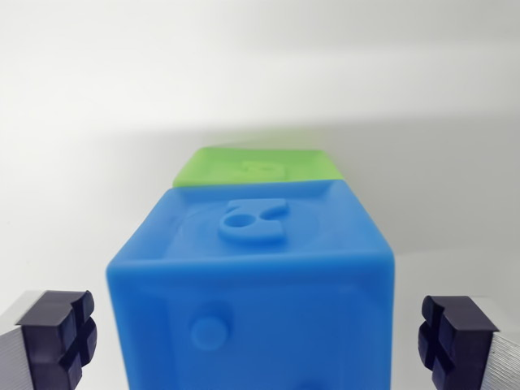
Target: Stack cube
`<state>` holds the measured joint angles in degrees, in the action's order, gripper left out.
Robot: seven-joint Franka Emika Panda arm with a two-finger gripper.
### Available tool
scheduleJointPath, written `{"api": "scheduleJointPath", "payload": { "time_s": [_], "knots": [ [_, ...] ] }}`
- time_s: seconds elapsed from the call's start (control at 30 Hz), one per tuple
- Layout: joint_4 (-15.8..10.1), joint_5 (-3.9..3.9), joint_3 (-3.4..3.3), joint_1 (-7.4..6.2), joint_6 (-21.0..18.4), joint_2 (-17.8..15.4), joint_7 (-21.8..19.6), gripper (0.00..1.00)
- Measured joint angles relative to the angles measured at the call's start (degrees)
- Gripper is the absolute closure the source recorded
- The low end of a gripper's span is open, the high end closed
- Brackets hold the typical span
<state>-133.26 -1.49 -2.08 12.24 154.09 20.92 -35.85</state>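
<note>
We see the blue cube between our jaws, which are wide apart, not touching it. The green cube sits at 12 o'clock, touching the blue one, on the white tabletop.

one blue cube, one green cube

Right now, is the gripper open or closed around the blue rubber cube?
Open. Both fingers stand apart from the blue rubber cube, with white background visible between pads and cube sides.
</note>
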Motion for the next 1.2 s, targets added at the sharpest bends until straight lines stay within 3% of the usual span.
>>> {"api": "scheduleJointPath", "payload": {
  "time_s": [0.7, 1.2],
  "knots": [
    [-0.4, 0.56, -0.19, -0.06, -8.0, -8.6, -0.3, 0.0],
    [0.9, 1.03, -0.2, -0.06, -16.8, -16.1, -0.7, 0.0]
  ]
}}
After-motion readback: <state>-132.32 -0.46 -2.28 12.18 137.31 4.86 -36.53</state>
